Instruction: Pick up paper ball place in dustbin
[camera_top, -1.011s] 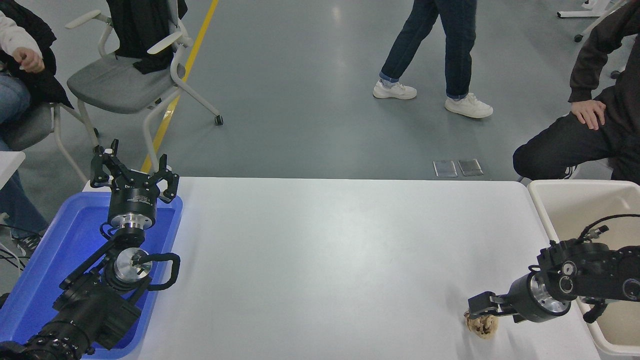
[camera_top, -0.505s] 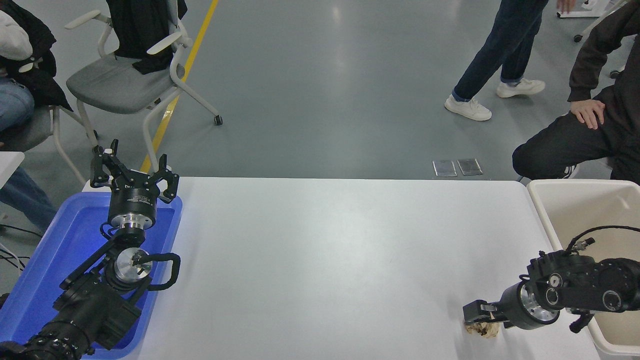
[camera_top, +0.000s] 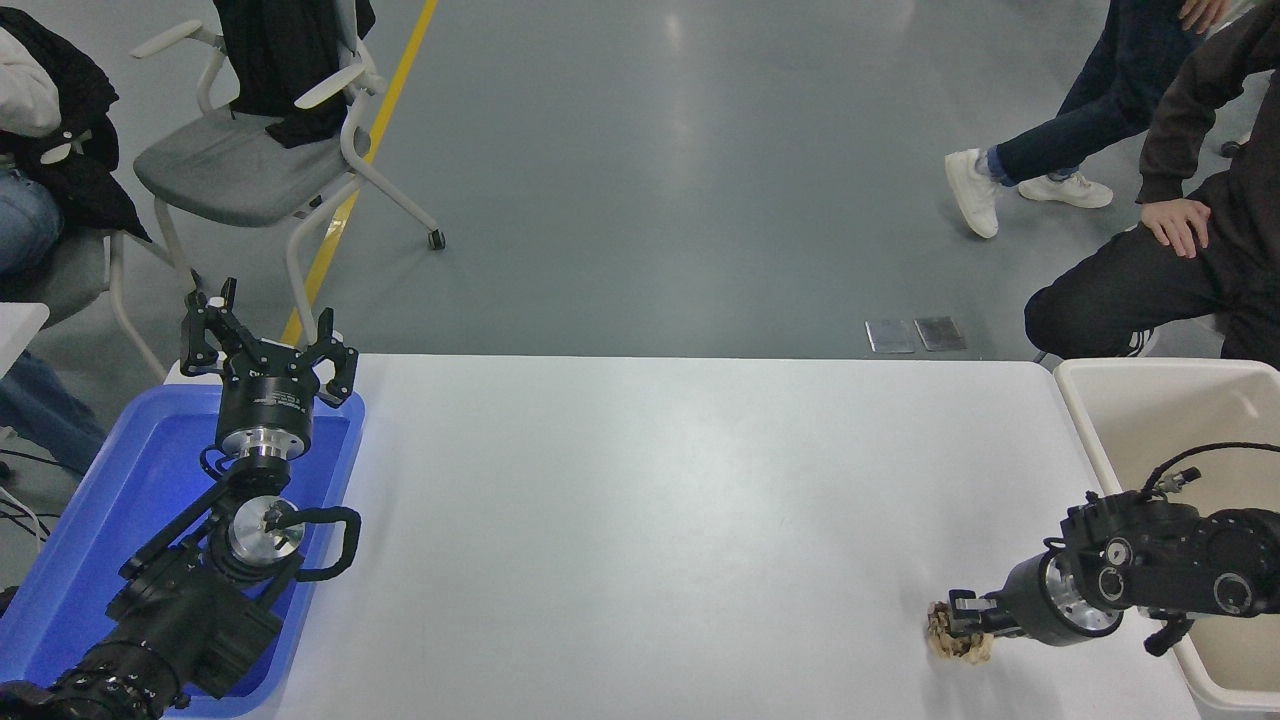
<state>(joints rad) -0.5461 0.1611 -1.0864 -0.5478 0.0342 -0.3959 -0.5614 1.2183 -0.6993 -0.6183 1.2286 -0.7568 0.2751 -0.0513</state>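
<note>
The paper ball, a wrinkly tan wad, is at the table's near right, low on the white surface. My right gripper reaches in from the right, pointing nearly straight down. Its fingers are closed onto the ball's right side, and the ball looks squeezed. The cream dustbin stands just off the table's right edge, behind and under my right arm. My left gripper is parked, open and empty, over the far end of the blue tray.
A shallow blue tray lies at the left under my left arm. A person sits at the far right by the dustbin, hand on a knee. Another person walks past behind. A grey chair stands at the far left.
My right gripper has dropped lower and its fingers have closed on the paper ball, which now looks narrower. The walking person moved right. The left arm has not moved.
</note>
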